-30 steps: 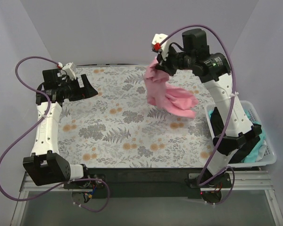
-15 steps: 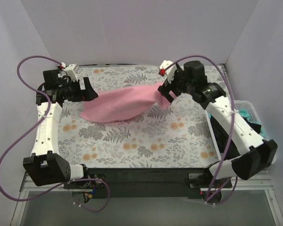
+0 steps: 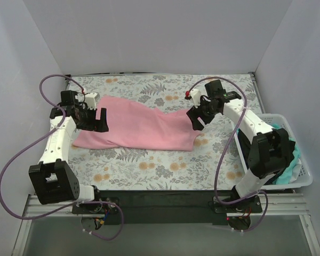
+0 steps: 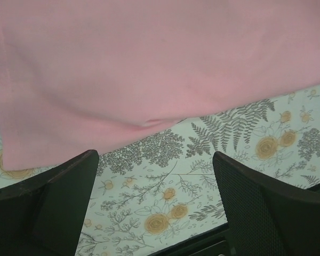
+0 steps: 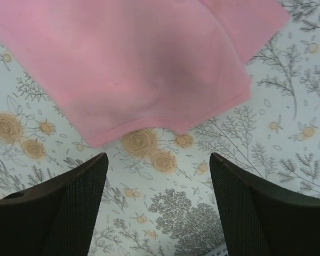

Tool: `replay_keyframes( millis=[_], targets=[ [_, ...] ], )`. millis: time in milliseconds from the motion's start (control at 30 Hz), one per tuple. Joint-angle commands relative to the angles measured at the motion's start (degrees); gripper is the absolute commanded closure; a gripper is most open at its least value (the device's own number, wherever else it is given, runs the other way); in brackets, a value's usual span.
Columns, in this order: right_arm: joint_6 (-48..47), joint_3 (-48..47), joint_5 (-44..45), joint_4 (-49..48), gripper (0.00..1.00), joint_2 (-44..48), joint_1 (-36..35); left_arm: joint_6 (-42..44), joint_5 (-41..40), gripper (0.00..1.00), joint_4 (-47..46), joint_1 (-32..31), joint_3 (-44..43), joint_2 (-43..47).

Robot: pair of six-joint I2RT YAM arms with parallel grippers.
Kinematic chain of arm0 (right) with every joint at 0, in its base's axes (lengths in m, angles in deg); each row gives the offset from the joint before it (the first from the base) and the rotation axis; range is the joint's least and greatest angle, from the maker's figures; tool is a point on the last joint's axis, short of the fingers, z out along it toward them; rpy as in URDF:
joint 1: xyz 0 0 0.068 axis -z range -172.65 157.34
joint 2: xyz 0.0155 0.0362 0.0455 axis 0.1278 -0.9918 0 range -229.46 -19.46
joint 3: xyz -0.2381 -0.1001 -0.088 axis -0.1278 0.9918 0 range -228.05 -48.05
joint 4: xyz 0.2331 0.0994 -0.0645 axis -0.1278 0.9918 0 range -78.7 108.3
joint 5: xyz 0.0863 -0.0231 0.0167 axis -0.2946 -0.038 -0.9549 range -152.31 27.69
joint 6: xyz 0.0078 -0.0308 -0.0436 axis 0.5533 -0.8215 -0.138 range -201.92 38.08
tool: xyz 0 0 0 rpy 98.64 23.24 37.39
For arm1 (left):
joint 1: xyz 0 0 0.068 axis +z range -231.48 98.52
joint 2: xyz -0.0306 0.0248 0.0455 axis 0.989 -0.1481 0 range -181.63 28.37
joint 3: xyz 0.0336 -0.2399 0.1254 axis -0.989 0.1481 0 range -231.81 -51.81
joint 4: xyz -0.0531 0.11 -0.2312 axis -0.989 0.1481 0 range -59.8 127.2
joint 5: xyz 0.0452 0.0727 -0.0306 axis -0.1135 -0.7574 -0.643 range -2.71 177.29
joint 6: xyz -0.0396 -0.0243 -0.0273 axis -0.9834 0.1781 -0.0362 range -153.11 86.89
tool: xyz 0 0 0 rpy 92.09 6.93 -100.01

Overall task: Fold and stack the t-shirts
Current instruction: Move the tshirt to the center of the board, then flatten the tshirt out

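Left claw (image 4: 154, 159) spread wide, empty, right claw (image 5: 158, 159) likewise, pink t-shirt (image 3: 144, 128) spread on floral sheet (image 3: 149, 166)

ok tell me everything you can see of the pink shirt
The pink shirt is plain, soft-looking cloth with a stitched hem. It lies spread nearly flat on the floral sheet, stretched left to right, lightly wrinkled, not yet folded. The left gripper and right gripper sit open at its two ends, neither holding it.
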Motion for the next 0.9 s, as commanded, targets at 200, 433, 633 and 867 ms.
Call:
replay_keyframes(
  millis=[200,433,633,867],
  targets=[
    [3.50,-4.62,-2.71,1.35,0.30,-13.13,-0.59,2.78,-8.01,0.23,-6.28,-0.16,-0.21,-12.45],
    [3.34,-2.25,-0.70,0.74,0.62,-16.39,-3.67,4.00,-15.83,0.52,-10.15,-0.16,2.59,-20.02],
    [1.66,6.61,0.80,0.56,0.91,-14.12,-6.04,6.29,-19.18,0.79,-9.11,-0.08,8.31,-19.24],
    [-4.65,17.43,-1.64,5.56,0.99,-5.33,-9.03,13.56,-20.15,1.00,0.12,0.01,16.13,-7.03]
  ],
)
